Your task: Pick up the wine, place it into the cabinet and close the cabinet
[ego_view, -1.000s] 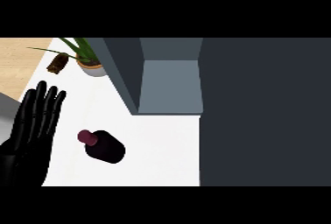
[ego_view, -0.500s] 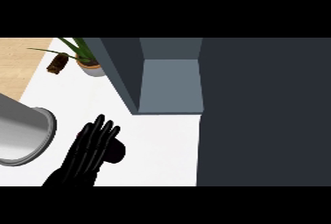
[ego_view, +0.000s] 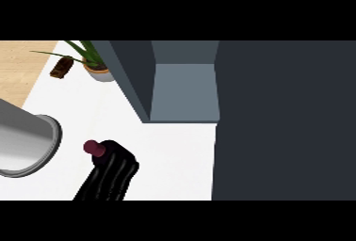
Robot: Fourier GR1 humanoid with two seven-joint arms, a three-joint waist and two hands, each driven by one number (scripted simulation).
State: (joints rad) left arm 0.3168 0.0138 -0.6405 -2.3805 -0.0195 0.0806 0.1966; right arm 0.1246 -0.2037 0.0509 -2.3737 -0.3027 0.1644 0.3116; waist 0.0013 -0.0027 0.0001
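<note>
The wine bottle stands on the white counter at the lower left; only its dark red cap shows. My left hand comes up from the lower edge and covers the bottle's body, fingers curled round it just right of the cap. A wide grey forearm fills the left edge, close to the view. The cabinet stands open beyond the bottle, up and to the right, showing a grey inside. The right hand is not in view.
A large dark panel of the cabinet takes up the whole right side. A potted plant and a small brown object sit at the counter's far left corner, beside wooden floor.
The left hand has moved right from the left edge onto the bottle and its straight fingers have curled round it. The grey forearm has come into view at the left.
</note>
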